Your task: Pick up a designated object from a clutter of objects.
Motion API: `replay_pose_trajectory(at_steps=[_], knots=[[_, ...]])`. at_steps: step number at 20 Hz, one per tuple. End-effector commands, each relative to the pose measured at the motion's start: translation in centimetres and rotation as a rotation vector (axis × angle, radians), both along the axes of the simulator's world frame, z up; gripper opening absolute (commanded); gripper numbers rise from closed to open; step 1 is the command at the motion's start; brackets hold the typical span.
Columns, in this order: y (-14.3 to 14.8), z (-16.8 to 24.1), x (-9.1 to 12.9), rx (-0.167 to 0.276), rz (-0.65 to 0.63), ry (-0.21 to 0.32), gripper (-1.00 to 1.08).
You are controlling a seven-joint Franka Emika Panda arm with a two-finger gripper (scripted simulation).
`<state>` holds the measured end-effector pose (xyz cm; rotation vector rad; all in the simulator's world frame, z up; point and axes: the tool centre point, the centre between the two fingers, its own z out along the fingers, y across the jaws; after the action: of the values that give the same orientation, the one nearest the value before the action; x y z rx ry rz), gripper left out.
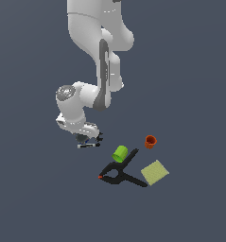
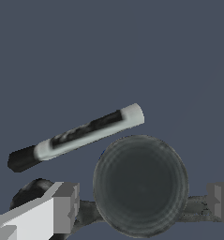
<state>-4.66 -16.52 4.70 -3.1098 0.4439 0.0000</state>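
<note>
target: dark grey round lump, ringed face | hand: fingers spread wide either side, not touching | wrist view only: lump detail | both views: marker beside | exterior view: hand hides lump
</note>
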Motion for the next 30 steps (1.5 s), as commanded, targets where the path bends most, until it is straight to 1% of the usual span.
replay_pose_trajectory(at_steps=[1, 5, 9, 10, 22, 26, 30], knots=[[0.0, -1.2, -0.1, 0.000, -0.001, 0.000, 1.00], [0.0, -2.5, -0.1, 0.000, -0.001, 0.000, 1.00], [0.0, -3.0, 0.0, 0.000, -0.001, 0.000, 1.00], [0.0, -3.0, 0.0, 0.000, -0.001, 0.000, -1.00], [0.0, -2.8, 0.0, 0.000, -0.002, -0.001, -1.00], [0.6, -2.0, 0.1, 0.000, -0.002, -0.001, -1.00], [1.9, -0.5, 0.5, 0.000, -0.002, -0.001, -1.00]])
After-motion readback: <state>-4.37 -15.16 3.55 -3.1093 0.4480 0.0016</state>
